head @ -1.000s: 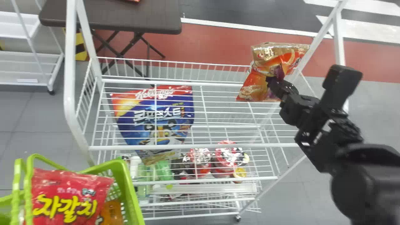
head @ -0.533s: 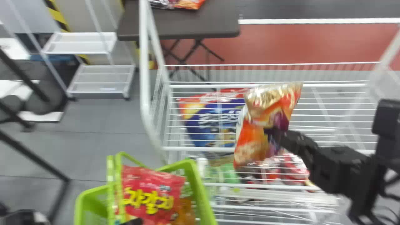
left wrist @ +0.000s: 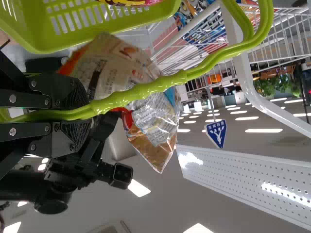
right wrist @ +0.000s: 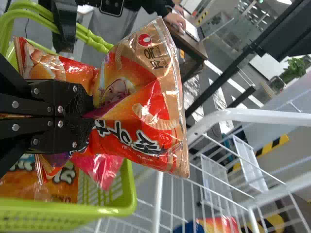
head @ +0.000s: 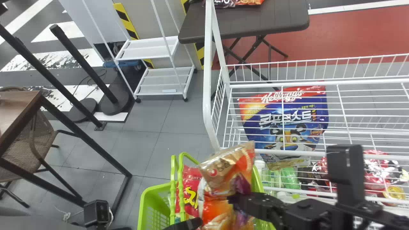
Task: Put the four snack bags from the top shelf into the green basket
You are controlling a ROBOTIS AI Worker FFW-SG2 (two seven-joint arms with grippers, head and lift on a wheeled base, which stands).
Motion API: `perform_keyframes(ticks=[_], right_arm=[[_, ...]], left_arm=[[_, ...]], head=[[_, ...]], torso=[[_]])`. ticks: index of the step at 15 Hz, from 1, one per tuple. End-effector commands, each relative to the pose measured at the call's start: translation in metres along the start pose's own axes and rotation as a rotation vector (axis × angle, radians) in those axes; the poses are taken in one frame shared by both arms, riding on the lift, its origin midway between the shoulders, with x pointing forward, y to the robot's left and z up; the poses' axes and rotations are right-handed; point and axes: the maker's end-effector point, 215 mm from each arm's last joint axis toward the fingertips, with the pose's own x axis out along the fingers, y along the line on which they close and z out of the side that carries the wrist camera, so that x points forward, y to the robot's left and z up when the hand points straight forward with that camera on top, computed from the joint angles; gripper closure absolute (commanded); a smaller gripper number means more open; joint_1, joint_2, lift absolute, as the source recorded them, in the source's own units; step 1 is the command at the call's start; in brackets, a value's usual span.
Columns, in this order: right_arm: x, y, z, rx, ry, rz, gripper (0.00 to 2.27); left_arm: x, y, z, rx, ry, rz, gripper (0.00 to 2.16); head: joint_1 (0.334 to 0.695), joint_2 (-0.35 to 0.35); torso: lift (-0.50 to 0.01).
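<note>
My right gripper (head: 235, 199) has carried the crinkled orange-and-gold foil snack bag (head: 220, 174) leftward and nearer, from above the right side of the white wire rack (head: 208, 80) to above the green plastic basket (head: 147, 198), where it now covers part of the red snack bag (head: 189, 179). My head has swung left, bringing a brown wood-topped table (head: 19, 105) and woven chair (head: 44, 137) into sight at the left.

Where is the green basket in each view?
Head view: basket at the bottom, near the middle.
Left wrist view: its handles run through the left end effector.
Right wrist view: beyond the right end effector, with snacks inside.
Shared landmark: the orange bag in the right end effector.
</note>
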Motion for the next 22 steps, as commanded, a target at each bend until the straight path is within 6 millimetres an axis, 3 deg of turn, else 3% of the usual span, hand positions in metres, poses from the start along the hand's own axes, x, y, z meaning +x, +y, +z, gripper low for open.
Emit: perform_keyframes(ticks=[1,4,5,6,7,8,11,13,15,17,18,20,22], right_arm=[[0.024,-0.003,-0.018,0.047,0.032,0.027,2.25],[0.032,-0.013,-0.043,0.068,0.143,0.007,2.24],[0.028,-0.013,-0.06,0.056,0.221,0.0,2.03],[0.022,-0.013,-0.072,0.041,0.289,0.002,1.23],[0.016,-0.014,-0.08,0.029,0.33,0.001,0.09],[0.01,-0.015,-0.082,0.021,0.35,-0.006,0.0],[-0.005,-0.024,-0.052,-0.045,0.298,-0.058,0.06],[-0.021,-0.029,-0.025,-0.085,0.251,-0.087,0.05],[-0.034,-0.039,0.02,-0.122,0.121,-0.139,0.05],[-0.046,-0.088,0.071,-0.219,-0.095,-0.376,0.05],[-0.055,-0.112,0.084,-0.3,-0.162,-0.52,0.05],[-0.072,-0.142,0.102,-0.389,-0.279,-0.681,0.05],[-0.094,-0.161,0.114,-0.464,-0.402,-0.788,0.05]], left_arm=[[0.001,-0.004,-0.001,-0.002,-0.003,-0.016,2.15],[0.0,-0.005,-0.001,-0.001,-0.003,-0.017,2.15],[0.0,-0.004,-0.001,-0.003,-0.004,-0.017,2.15],[-0.001,-0.004,-0.001,-0.002,-0.005,-0.016,2.15],[-0.001,-0.004,-0.001,-0.001,-0.006,-0.015,2.15],[-0.002,-0.004,0.0,-0.001,-0.007,-0.014,2.15],[-0.002,-0.004,0.001,-0.001,-0.01,-0.014,2.15],[-0.003,-0.004,0.001,-0.001,-0.012,-0.014,2.15],[-0.003,-0.003,0.002,-0.002,-0.014,-0.015,2.15],[-0.002,-0.004,0.002,-0.003,-0.015,-0.019,2.15],[-0.003,-0.004,0.003,-0.002,-0.016,-0.018,2.15],[-0.003,-0.003,0.003,-0.004,-0.018,-0.019,2.15],[-0.002,-0.003,0.004,-0.002,-0.018,-0.02,2.15]], head=[[0.695,0.35],[0.695,0.35],[0.695,0.35],[0.695,0.35],[0.695,0.35],[0.695,0.35],[0.695,0.35],[0.695,0.35],[0.695,0.35],[0.695,0.35],[0.695,0.35],[0.695,0.35],[0.695,0.35]], torso=[[-0.001],[-0.001],[-0.001],[-0.001],[-0.001],[-0.001],[-0.001],[-0.001],[-0.001],[-0.001],[-0.001],[-0.001],[-0.001]])
